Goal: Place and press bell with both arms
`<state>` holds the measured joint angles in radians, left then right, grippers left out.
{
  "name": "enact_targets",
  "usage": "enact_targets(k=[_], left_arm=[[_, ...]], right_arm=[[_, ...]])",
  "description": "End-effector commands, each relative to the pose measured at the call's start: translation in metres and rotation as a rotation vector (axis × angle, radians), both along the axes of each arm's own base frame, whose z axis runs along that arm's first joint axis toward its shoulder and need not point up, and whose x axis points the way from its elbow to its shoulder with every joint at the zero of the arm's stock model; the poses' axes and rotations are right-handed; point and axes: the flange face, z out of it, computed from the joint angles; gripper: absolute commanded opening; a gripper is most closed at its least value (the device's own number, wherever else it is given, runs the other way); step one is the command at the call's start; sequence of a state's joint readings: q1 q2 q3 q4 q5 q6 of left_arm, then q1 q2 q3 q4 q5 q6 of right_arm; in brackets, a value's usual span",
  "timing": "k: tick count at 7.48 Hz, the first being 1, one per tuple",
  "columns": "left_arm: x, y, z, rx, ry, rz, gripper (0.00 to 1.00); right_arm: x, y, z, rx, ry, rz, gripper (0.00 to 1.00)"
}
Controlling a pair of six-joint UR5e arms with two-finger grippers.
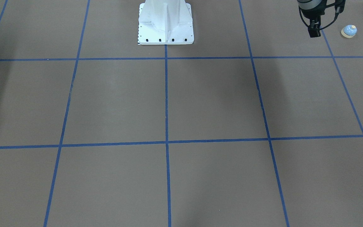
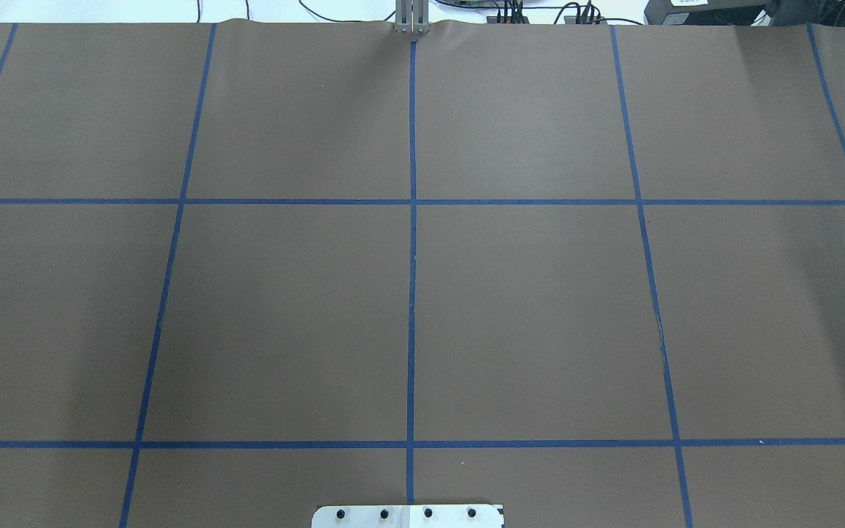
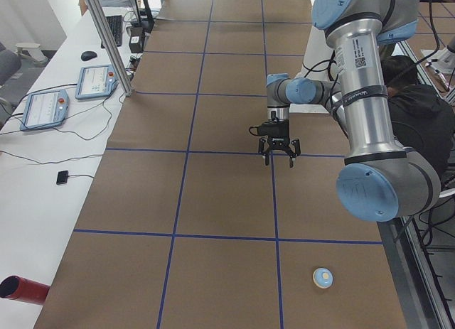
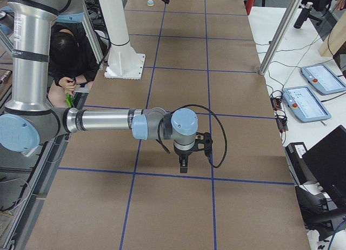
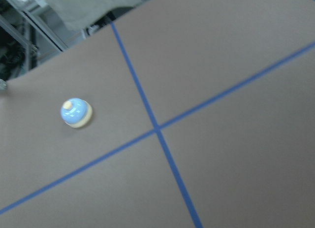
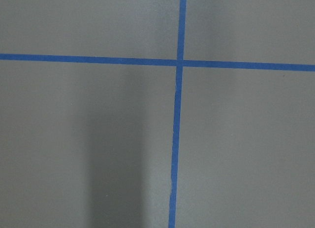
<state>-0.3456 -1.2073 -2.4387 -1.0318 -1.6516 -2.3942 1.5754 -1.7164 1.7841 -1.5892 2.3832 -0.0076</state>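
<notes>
The light-blue bell [image 1: 348, 31] with a cream button and base ring stands upright on the brown table, near the robot-side edge on my left. It also shows in the left wrist view [image 5: 76, 112], the exterior left view [image 3: 323, 277] and the exterior right view [image 4: 151, 2]. My left gripper [image 1: 314, 33] hangs beside the bell, apart from it and holding nothing; it is open. My right gripper [image 4: 184, 166] points down over a blue tape line towards the table's right end, also seen far off [image 3: 279, 157]; its state cannot be told.
The white pedestal base [image 1: 165, 28] is bolted at the robot-side edge. A seated person [image 4: 70, 55] is beside the table behind the base. A red cylinder [image 3: 21, 290] and teach pendants [image 3: 43, 105] lie off the table's far side. Blue tape lines grid the table.
</notes>
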Motion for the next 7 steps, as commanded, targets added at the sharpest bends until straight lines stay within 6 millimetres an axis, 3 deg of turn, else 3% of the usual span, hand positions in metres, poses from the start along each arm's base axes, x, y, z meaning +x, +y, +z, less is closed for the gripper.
enact_targets(k=[1, 3, 4, 7], left_arm=[[0.001, 0.028, 0.062, 0.042, -0.123, -0.089, 1.0], [-0.035, 0.074, 0.119, 0.079, -0.14, -0.114, 1.0], [-0.037, 0.085, 0.146, 0.091, -0.163, -0.149, 1.0], [-0.039, 0.103, 0.189, 0.121, -0.231, -0.264, 1.0]], right_arm=[[0.0, -0.001, -0.002, 0.004, 0.004, 0.0, 1.0], [0.0, -0.002, -0.003, 0.008, 0.004, 0.0, 1.0], [0.0, -0.002, -0.004, 0.009, 0.004, 0.0, 1.0], [0.0, -0.002, -0.01, 0.021, 0.006, 0.0, 1.0]])
